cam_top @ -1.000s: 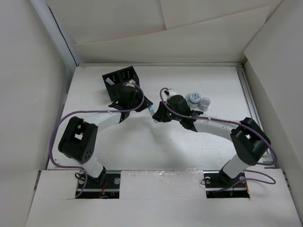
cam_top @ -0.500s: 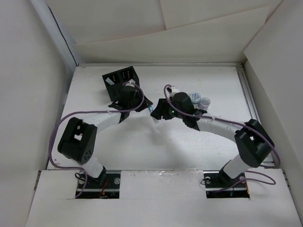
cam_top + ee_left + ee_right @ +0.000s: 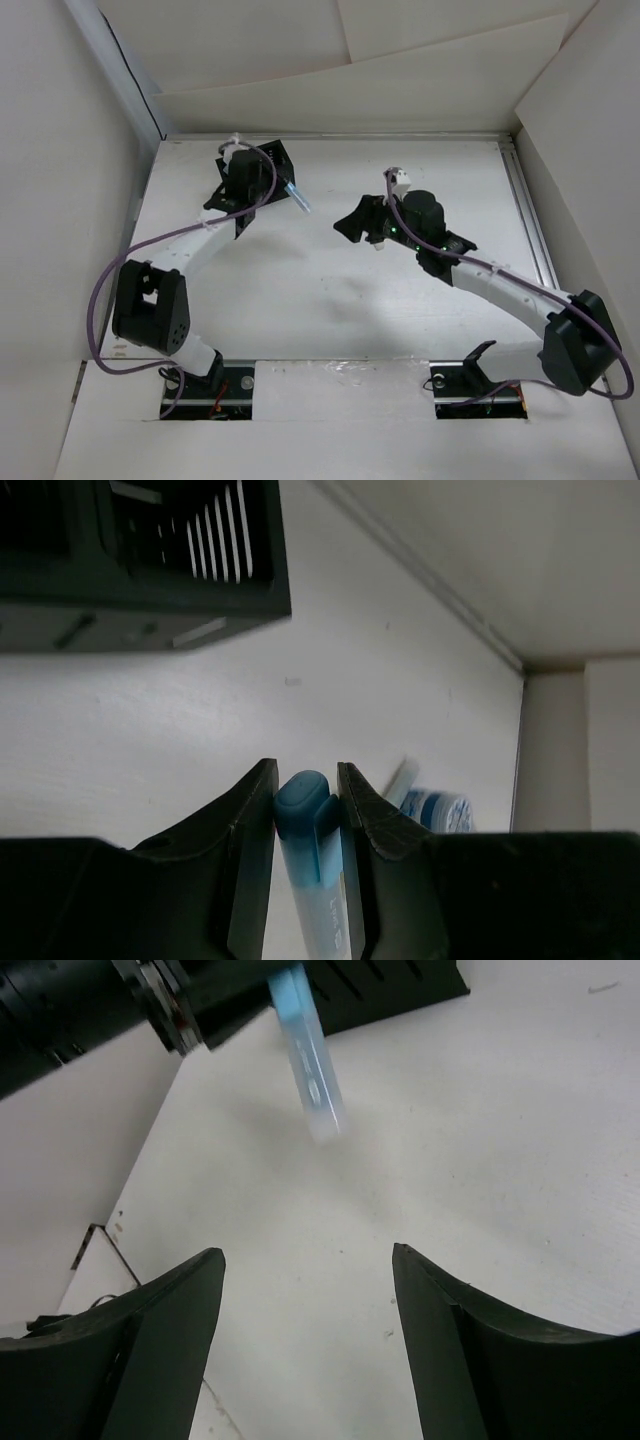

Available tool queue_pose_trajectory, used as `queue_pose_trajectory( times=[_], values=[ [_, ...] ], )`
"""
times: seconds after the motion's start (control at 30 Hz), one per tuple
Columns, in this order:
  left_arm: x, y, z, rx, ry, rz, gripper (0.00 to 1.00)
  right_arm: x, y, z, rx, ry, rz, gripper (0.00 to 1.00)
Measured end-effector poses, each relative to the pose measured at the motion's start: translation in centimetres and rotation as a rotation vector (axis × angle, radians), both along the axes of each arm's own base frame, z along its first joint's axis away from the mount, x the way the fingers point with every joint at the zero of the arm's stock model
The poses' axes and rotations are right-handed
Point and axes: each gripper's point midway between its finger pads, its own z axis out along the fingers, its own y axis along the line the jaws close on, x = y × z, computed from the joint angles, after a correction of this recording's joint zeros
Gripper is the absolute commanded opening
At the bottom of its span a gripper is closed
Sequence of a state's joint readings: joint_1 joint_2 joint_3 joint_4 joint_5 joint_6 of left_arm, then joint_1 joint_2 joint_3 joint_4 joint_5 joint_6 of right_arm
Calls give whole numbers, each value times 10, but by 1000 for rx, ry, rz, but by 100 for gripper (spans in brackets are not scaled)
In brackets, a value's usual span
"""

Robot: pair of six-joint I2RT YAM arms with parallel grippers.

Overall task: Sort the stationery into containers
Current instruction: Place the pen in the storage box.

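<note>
- The light blue plastic stick (image 3: 310,900), clamped in the left gripper (image 3: 305,772), is now carried beside the black perforated organiser box (image 3: 150,560) (drop judged pending).
- The right gripper (image 3: 305,1260) is drawn back, spread empty.

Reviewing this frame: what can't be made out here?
Black box contents: top view, left arm covers it; left wrist view crops it at the top edge.
Round blue-white piece: left wrist view, blurred, partly behind the left gripper.
Light blue stick label: too small and blurred in every view.
</note>
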State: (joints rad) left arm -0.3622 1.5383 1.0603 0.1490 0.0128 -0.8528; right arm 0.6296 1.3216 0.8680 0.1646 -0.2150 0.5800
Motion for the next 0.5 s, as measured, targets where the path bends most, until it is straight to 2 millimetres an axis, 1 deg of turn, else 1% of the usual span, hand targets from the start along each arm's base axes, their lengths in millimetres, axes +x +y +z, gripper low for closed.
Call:
queue_pose_trajectory(
  times=[0.07,0.13,0.2,0.27,0.33,0.37,0.43,0.5],
  values=[
    [17,21,27,17,-48,96,0,0,-5,11,14,-24,-12,74],
    [34,42,58,27,-106,190,0,0,-10,15,20,-38,-24,74],
    [46,64,85,36,-148,274,0,0,-15,11,11,-34,-35,74],
    [58,90,105,49,-179,364,0,1,-19,3,-1,-22,-46,74],
    [69,117,115,80,-192,463,0,1,-24,-6,-13,-6,-57,74],
    [74,132,116,109,-184,512,0,1,-26,-9,-18,0,-62,74],
    [81,153,113,169,-166,590,0,3,-29,-11,-24,9,-71,74],
    [86,168,105,240,-140,647,0,4,-32,-10,-24,8,-80,74]
  ],
)
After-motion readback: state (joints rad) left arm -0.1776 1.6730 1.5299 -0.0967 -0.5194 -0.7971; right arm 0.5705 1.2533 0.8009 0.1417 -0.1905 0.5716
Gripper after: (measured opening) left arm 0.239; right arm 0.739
